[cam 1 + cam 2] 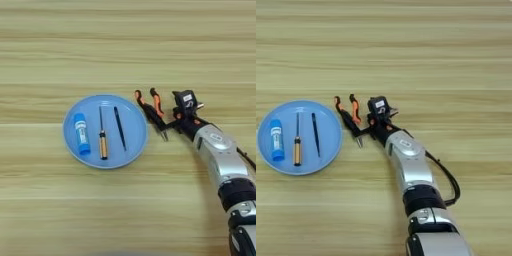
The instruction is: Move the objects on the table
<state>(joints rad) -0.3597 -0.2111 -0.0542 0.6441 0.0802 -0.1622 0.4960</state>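
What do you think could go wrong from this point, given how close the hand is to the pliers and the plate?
1. The hand sits at the pliers near their handles; a grip there could let the spread handles swing or slip.
2. The pliers lie just right of the plate; a push leftward could knock its rim.
3. A jolt could roll the tube, screwdriver and black stick lying loose on the plate together.
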